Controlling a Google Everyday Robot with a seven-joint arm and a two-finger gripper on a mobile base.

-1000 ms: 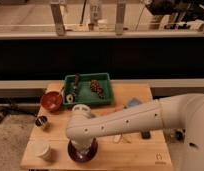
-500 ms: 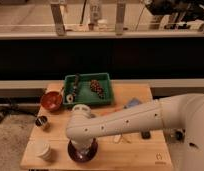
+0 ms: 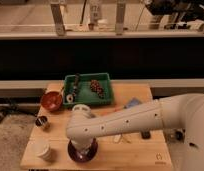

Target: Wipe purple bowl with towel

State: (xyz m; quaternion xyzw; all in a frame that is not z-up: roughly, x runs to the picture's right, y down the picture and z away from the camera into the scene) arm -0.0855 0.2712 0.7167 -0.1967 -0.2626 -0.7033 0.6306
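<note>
The purple bowl (image 3: 83,152) is a dark, glossy, shallow bowl near the table's front edge, left of centre. My white arm reaches from the right across the table, and its wrist end sits directly over the bowl. The gripper (image 3: 81,145) points down into the bowl, with something pale under it that may be the towel; I cannot tell for sure. The arm hides most of the bowl's inside.
A red-orange bowl (image 3: 51,101) sits at the back left. A green tray (image 3: 108,92) with utensils and dark food stands at the back centre. A white cup (image 3: 43,149) is at the front left, a small metal cup (image 3: 42,122) behind it. A blue item (image 3: 132,104) lies to the right.
</note>
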